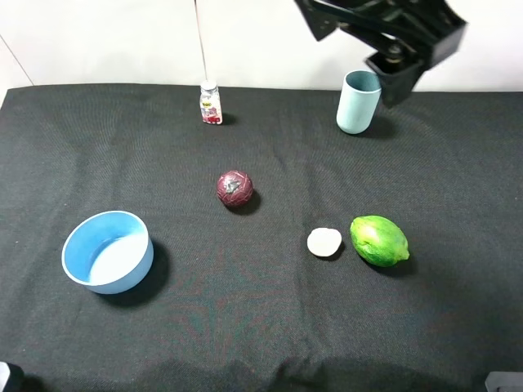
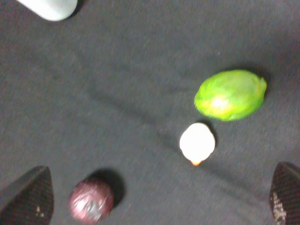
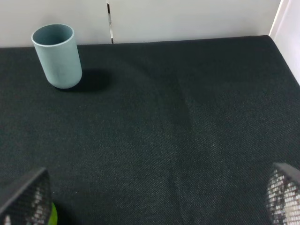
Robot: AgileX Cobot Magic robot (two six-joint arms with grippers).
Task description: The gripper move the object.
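The object, a tiny cream-white duck-like toy point(image 1: 324, 242), lies on the black cloth just left of a green lime point(image 1: 379, 240). From the left wrist view it shows from above point(image 2: 197, 142) with a small orange tip, well below my left gripper point(image 2: 157, 197). That gripper is open and holds nothing. Its arm point(image 1: 392, 41) hangs high over the back right of the table, near the cup. My right gripper point(image 3: 154, 197) is also open and empty. It looks across bare cloth towards the cup, with a sliver of the lime point(image 3: 53, 214) by one finger.
A dark red ball point(image 1: 234, 188) sits mid-table, and its other view is point(image 2: 91, 200). A pale blue cup point(image 1: 358, 101) stands at the back right. A small red-labelled bottle point(image 1: 210, 104) is at the back. A blue bowl point(image 1: 108, 251) stands front left. The table's right edge point(image 3: 281, 51) is near.
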